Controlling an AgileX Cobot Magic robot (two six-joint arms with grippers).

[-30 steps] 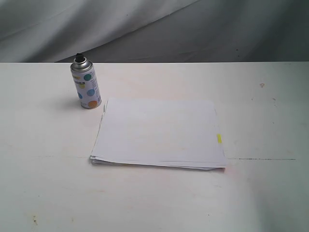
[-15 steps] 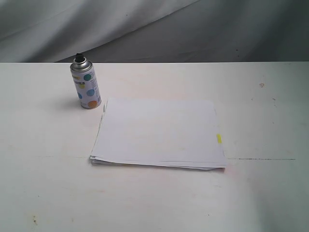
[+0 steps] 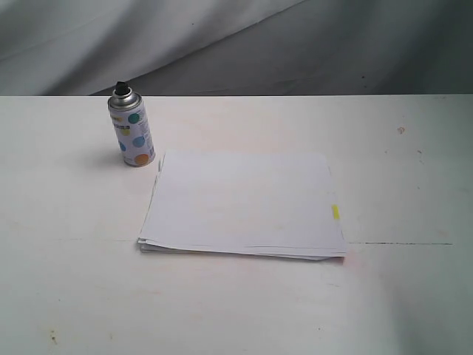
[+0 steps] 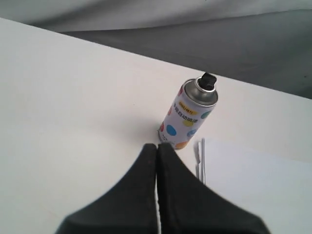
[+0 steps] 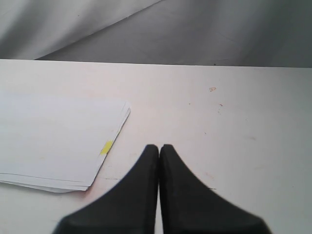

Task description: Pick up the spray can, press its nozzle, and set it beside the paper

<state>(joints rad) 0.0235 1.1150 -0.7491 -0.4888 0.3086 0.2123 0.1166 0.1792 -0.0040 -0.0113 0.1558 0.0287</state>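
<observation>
The spray can [image 3: 132, 134] stands upright on the white table, just off the paper's far left corner; its black nozzle [image 3: 121, 86] tops the silver dome. The paper [image 3: 244, 203] lies flat mid-table, a yellow tab [image 3: 335, 212] on its right edge. Neither arm shows in the exterior view. In the left wrist view my left gripper [image 4: 157, 146] is shut and empty, short of the spray can [image 4: 187, 115] and its nozzle [image 4: 208, 80], with the paper [image 4: 253, 185] beside. My right gripper [image 5: 159, 147] is shut and empty, over bare table beside the paper [image 5: 53, 139] and yellow tab [image 5: 106, 147].
The white table [image 3: 66, 296] ends at a far edge against a grey draped backdrop [image 3: 236, 44]. A thin dark seam line [image 3: 403, 243] runs right of the paper. Small marks [image 3: 400, 130] dot the table at the far right.
</observation>
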